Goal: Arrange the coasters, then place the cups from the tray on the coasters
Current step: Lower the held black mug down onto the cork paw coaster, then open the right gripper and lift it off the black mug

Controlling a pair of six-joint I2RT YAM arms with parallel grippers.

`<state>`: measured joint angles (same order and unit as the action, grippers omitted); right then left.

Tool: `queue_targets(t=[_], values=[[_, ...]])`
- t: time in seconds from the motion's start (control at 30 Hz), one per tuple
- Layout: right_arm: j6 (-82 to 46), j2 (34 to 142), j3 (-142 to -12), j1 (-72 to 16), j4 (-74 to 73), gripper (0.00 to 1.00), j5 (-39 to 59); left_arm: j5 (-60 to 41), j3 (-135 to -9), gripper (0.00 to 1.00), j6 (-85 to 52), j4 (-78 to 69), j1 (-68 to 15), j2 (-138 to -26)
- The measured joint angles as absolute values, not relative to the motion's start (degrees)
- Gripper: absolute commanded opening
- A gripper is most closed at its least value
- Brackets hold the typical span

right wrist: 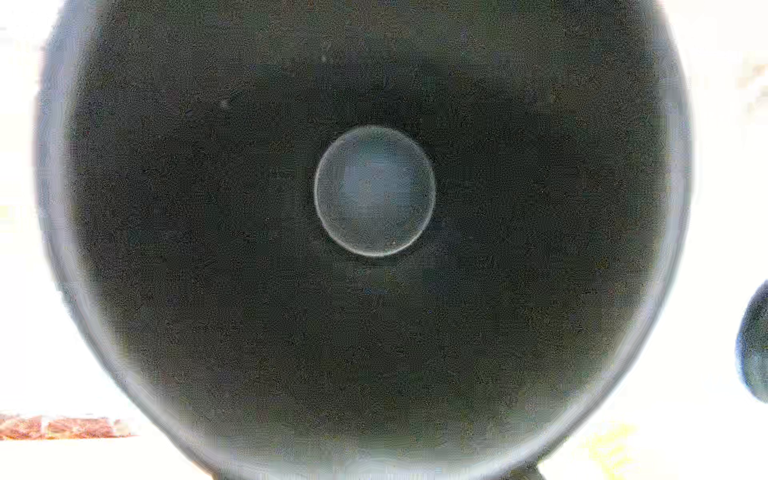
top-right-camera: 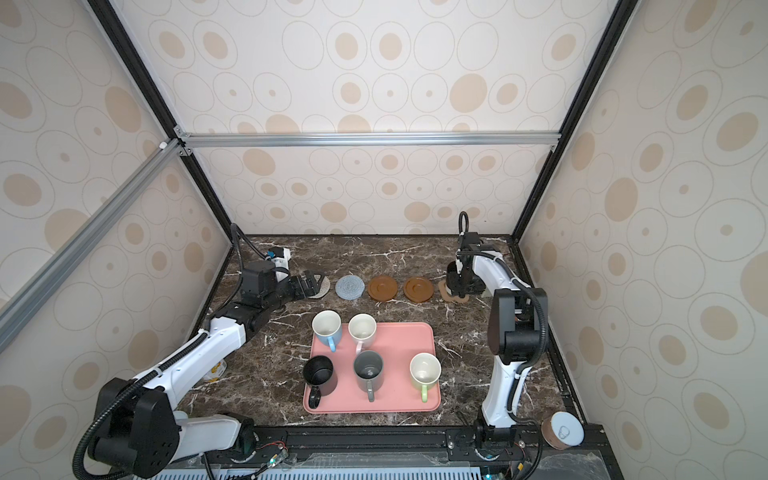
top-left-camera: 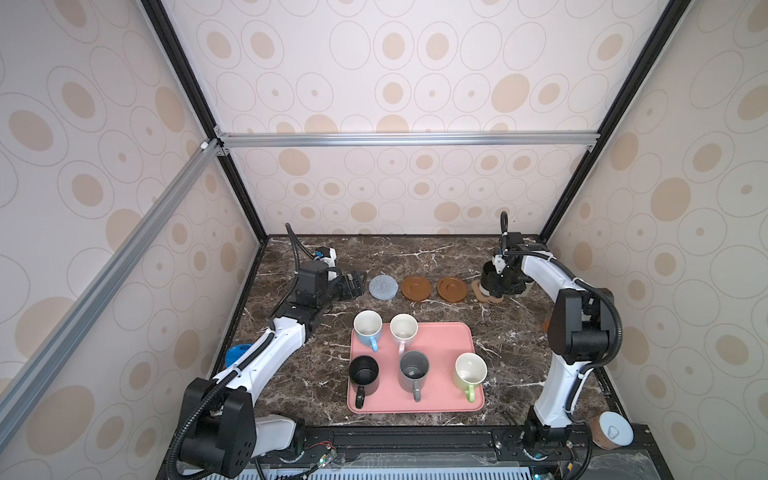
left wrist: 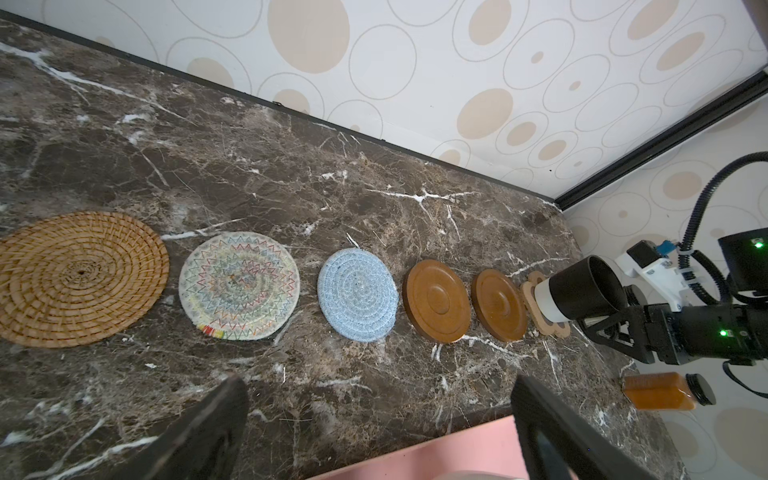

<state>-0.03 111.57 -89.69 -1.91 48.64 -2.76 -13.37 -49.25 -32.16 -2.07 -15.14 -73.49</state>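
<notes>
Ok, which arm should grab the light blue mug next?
Left, probably: the left claw is open near the light blue mug, while the right claw is at the black mug on the paw coaster.

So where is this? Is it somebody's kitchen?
Probably not a home: more like a robot test booth. A left arm and a right arm sit on a rail, and a metal frame holds wallpapered panels round the table.

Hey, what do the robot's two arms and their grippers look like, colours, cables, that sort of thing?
The left arm and right arm have glossy white shells joined by bulky black joint housings. A black corrugated cable runs along each. The left gripper and right gripper are black; small green lights glow on the right one's body.
</notes>
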Motion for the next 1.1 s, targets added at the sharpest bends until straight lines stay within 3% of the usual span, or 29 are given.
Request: queue_targets(t=[0.67,1.1], values=[[-5.0,101.3,-91.1,-2.6,55.8,0.62,0.3,-13.4,-49.3,1.00,-32.2,-2.1,-15.1,-73.5],[-11.6,93.8,-93.5,-13.3,60.5,0.63,1.4,-13.3,-49.3,1.00,-32.2,-2.1,-15.1,-73.5]])
